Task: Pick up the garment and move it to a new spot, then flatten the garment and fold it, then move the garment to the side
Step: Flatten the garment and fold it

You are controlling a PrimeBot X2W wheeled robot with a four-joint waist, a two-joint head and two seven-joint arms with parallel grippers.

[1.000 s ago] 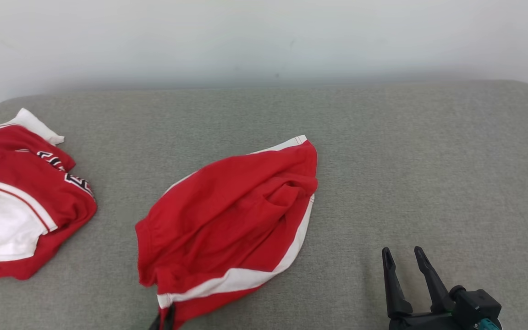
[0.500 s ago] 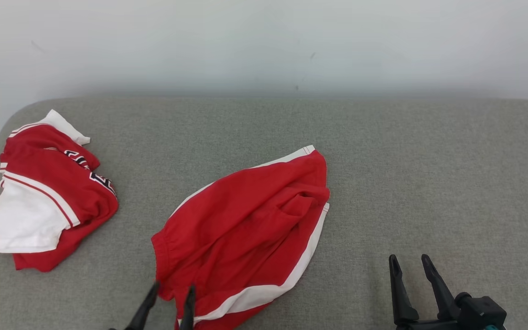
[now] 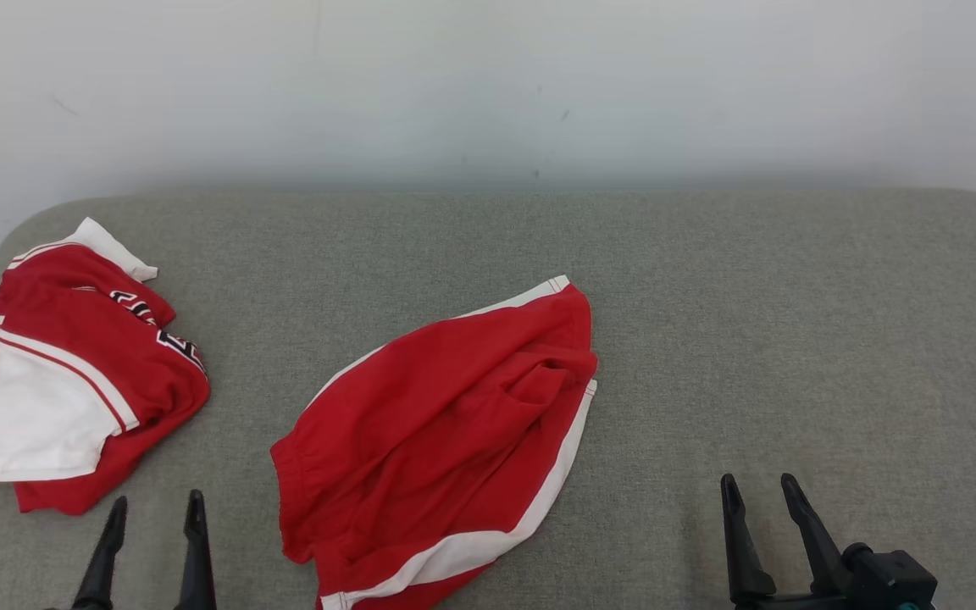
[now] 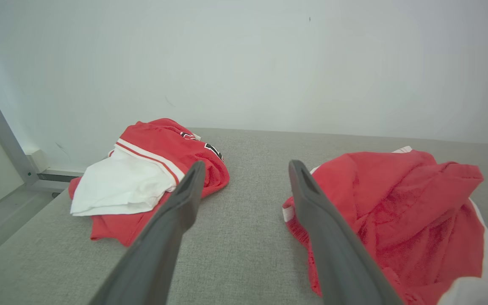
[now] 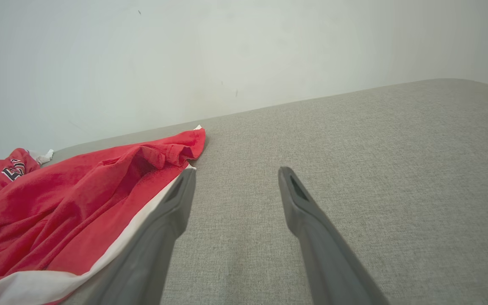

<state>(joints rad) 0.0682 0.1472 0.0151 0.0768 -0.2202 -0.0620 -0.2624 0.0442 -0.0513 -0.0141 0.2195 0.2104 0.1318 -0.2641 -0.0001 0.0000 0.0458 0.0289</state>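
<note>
The grey fabric counter [image 3: 793, 339] lies bare over its right half, out to the rounded far corner. The red garment [image 3: 446, 424] sprawls mid-counter. A second red-and-white garment [image 3: 73, 381] sits at the left edge. The left tool [image 3: 156, 501], between the garments, and the right tool [image 3: 757, 479], over bare fabric, both gape wide and hold nothing.

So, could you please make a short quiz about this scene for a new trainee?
1. True or false: the left pincer is gripping the middle red garment.
2. Where does the lettered garment lie? A) at the left end of the grey pad B) under the middle garment C) on the floor
3. What colour is the stripe along the middle garment's edge?
Key: 1 false; 2 A; 3 white.
</note>
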